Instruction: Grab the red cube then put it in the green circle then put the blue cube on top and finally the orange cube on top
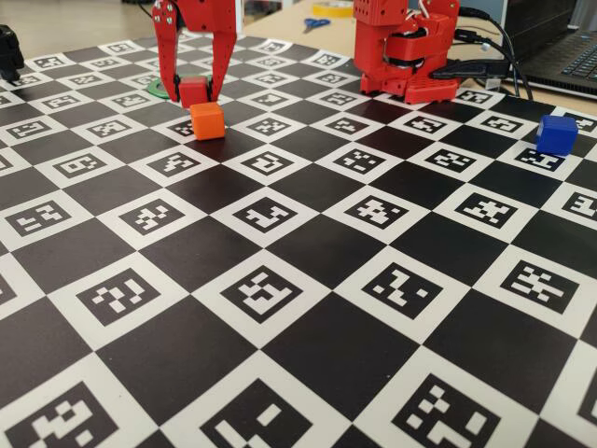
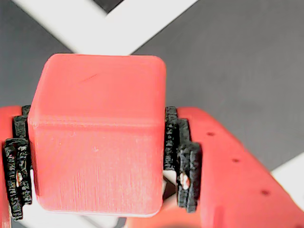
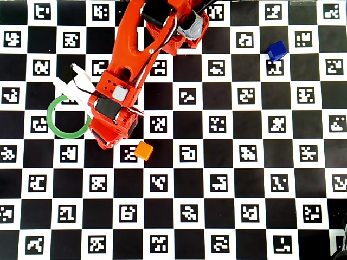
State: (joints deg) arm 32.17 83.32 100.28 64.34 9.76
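Fixed view, left to right. The green circle (image 1: 160, 91) lies flat at the far left of the board, mostly hidden behind your arm. Just beside it your gripper (image 1: 194, 93) pinches the red cube (image 1: 194, 91); in the wrist view the black pads (image 2: 183, 161) press both side faces of the cube (image 2: 97, 142), so the hold looks square and firm. The cube hangs low, and you cannot tell from these views whether it touches the board.

The overhead view shows the circle (image 3: 68, 117) with its centre open, so the first placement is not yet done, and the gripper head sits at the ring's right rim.

The orange cube (image 1: 207, 120) stands just in front of the gripper, near enough to be knocked. Your clear room is leftward over the ring. The blue cube (image 1: 557, 134) sits well apart at the far right, near the board's edge, with open squares between.
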